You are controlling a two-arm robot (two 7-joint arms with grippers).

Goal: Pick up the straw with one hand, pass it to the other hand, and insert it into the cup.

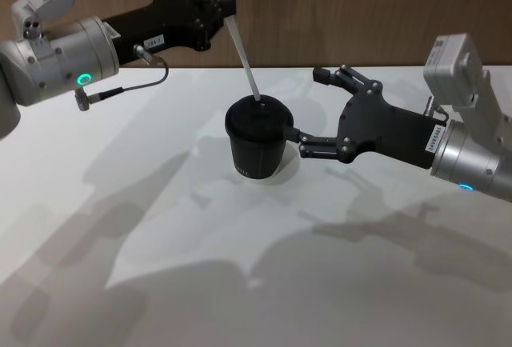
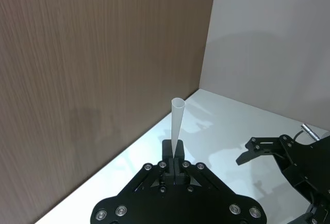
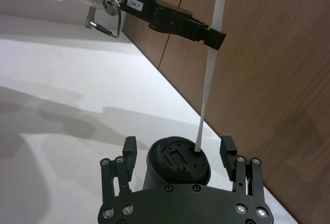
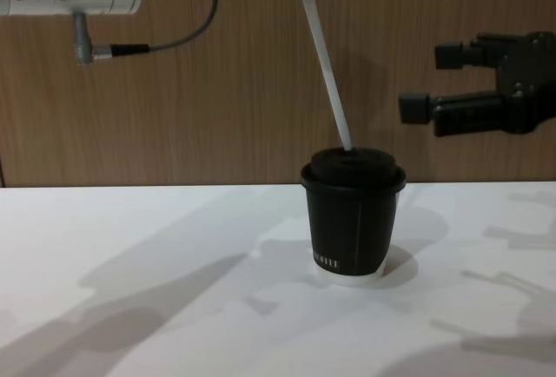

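The black cup point(image 1: 256, 143) with its lid stands upright on the white table point(image 1: 240, 283). A white straw point(image 1: 240, 43) slants down from the upper left, and its lower tip meets the lid's top near the rim. My left gripper point(image 1: 226, 3), the one with the silver wrist and green ring, is shut on the straw's upper part above the cup. In the left wrist view the straw point(image 2: 177, 126) sticks out from between its fingers. My right gripper point(image 1: 314, 111) hangs open just right of the cup; in the right wrist view its fingers point(image 3: 129, 146) stand apart on either side of the cup point(image 3: 178, 162).
A brown wooden wall point(image 1: 360, 11) runs along the table's far edge, close behind both arms. Bare white table lies in front of the cup and to its left.
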